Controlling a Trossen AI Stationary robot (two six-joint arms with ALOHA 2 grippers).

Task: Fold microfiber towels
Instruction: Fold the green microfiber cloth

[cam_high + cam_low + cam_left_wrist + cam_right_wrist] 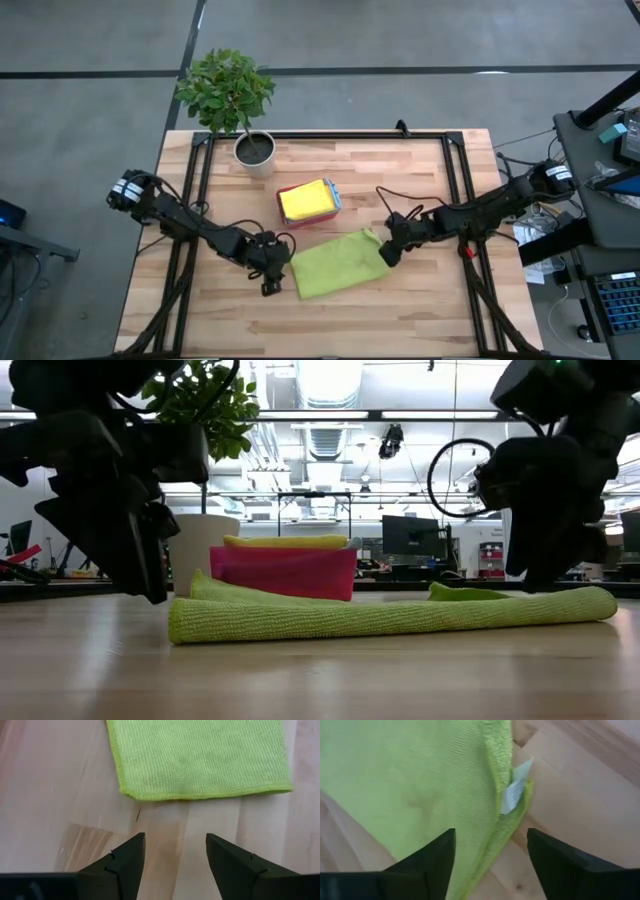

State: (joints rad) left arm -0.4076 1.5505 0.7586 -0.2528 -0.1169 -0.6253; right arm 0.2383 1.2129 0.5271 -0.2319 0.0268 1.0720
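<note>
From the low camera I see both arms only as dark, blurred bulk cut off by the top edge. The pink tray (283,572) hides its contents except a yellow towel (285,541) edge. In my right wrist camera, the label (514,790) on the green towel (410,785) is too blurred to read.

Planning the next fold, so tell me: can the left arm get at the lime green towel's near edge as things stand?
Probably yes: the left gripper is open, just short of the lime green towel, with only bare table between.
</note>
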